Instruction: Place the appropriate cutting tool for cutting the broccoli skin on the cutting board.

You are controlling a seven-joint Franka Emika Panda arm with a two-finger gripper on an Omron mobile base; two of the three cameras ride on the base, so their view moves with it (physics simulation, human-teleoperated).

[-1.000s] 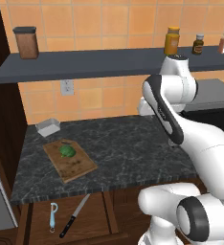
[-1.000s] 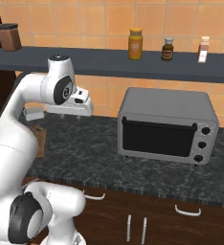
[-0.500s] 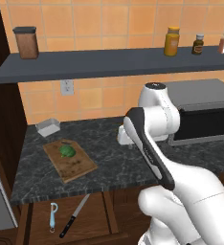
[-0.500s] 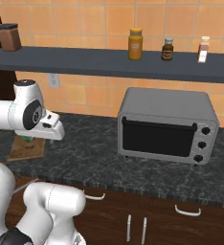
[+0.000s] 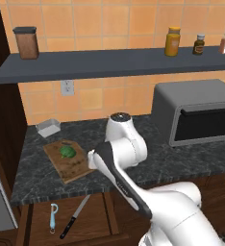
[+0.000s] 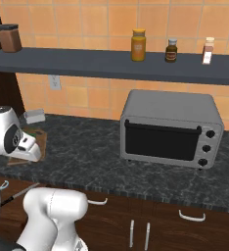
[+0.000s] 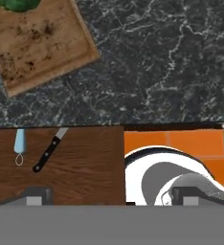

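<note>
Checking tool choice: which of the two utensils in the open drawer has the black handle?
The knife, right of the light-blue-handled peeler; its long silver blade sets it apart.

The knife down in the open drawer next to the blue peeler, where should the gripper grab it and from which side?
Probably the black handle of the knife, coming straight down from above. It lies flat on the drawer's wood floor, so only a top-down pinch across the handle's narrow width fits. The peeler lies apart, on the handle's side, leaving room for the fingers.
</note>
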